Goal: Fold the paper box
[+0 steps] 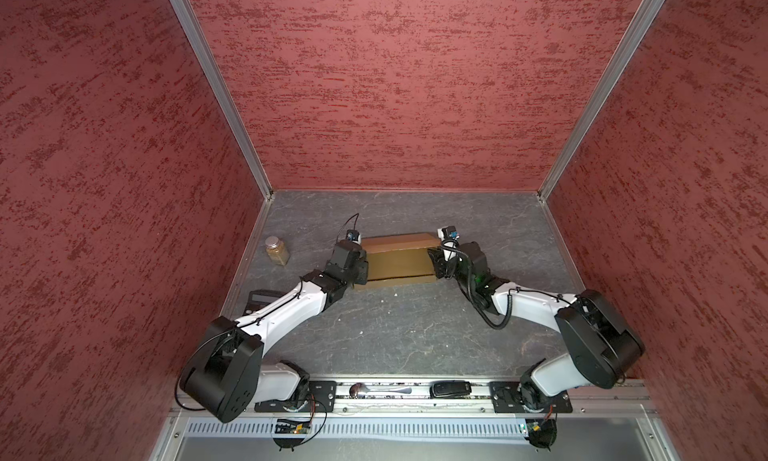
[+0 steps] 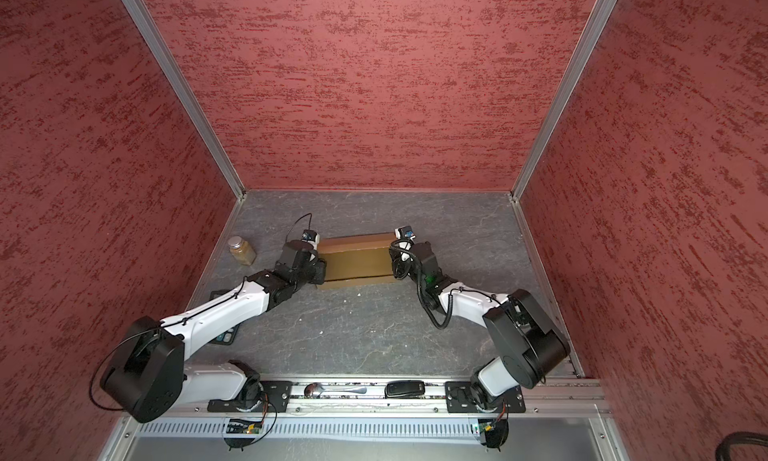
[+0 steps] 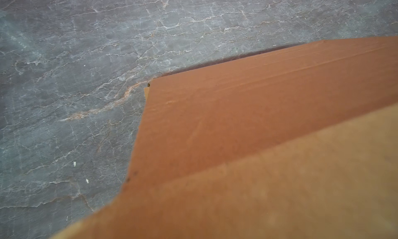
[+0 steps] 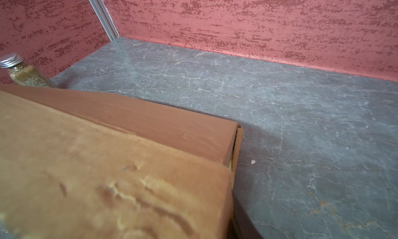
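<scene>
On the grey table (image 1: 415,334) we see the paper box (image 1: 397,261) partly folded, centre-far. Our left gripper (image 1: 360,268) is at its left end, our right gripper (image 1: 434,263) at its right end; both are part open, but we cannot tell their hold.

A silver-lidded spice jar (image 1: 277,251) stands on my grey desk (image 1: 415,322), a dark calculator (image 1: 258,300) near it, a spoon (image 1: 380,390) and a black gadget (image 1: 451,388) well apart from it.

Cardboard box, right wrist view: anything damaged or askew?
Yes. The tan corrugated cardboard box has dents and scuffs on its top panel, and at its end corner a side flap stands off with a gap, not flush.
</scene>
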`<state>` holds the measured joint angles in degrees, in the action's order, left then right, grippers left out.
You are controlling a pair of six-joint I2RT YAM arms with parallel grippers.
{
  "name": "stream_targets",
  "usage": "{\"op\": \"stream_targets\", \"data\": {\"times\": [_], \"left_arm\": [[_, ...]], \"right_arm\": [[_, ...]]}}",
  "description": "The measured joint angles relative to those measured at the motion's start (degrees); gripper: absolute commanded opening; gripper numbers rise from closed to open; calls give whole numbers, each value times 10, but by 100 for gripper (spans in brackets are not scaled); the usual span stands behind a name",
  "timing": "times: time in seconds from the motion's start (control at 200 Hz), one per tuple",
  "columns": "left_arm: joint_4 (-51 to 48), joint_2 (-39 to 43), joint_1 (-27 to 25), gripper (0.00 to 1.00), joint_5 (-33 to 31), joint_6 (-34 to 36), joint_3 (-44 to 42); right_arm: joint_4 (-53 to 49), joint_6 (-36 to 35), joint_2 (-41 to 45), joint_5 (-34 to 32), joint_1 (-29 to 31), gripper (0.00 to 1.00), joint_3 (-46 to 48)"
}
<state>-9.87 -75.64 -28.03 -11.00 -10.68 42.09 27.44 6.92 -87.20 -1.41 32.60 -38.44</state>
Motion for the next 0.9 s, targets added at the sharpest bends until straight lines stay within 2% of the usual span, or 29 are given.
{"op": "stream_targets", "data": {"times": [0.511,0.902], "left_arm": [[0,-1,0,40,0,0,-2],[0,0,0,45,0,-4,-11]], "right_arm": [[-10,5,70,4,2,63,37],[-66,8,158,12,2,67,81]]}}
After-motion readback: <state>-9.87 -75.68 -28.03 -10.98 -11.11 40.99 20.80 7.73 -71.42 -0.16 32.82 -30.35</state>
